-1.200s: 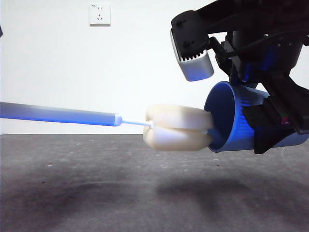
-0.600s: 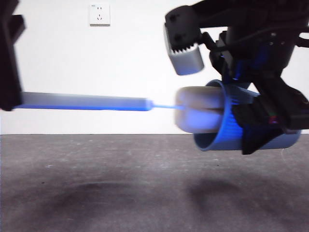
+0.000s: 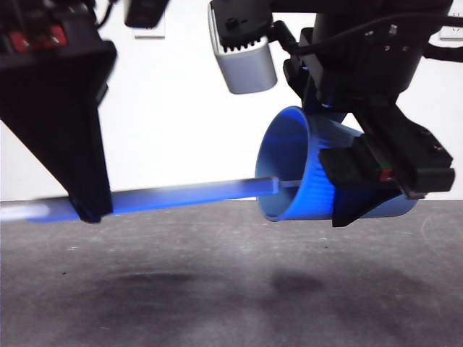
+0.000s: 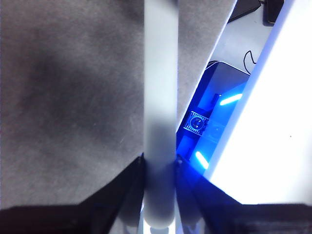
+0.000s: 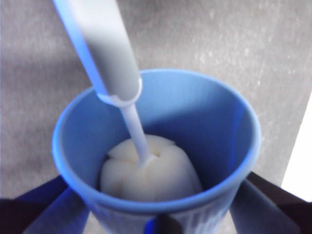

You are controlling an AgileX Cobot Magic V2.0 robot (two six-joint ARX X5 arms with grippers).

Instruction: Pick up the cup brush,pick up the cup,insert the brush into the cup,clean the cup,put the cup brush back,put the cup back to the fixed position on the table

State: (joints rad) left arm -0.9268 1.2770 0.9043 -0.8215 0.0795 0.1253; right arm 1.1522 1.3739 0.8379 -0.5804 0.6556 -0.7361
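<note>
the left gripper (image 3: 87, 206) is clamped on the brush (image 3: 181, 196) handle, and the right gripper (image 3: 362, 195) grips the cup (image 3: 289, 166), held tilted above the table (image 3: 217, 289). the brush's long axis runs nearly level along the cup's own, sponge head deep inside.

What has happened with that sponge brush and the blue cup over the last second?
The cup brush slid sideways into the cup: its sponge head, just outside the mouth a second ago, now sits deep inside. The left gripper came into the front view with it, and the cup shifted toward the brush. Both grips stayed: left gripper on the handle, right gripper on the tilted cup.
</note>
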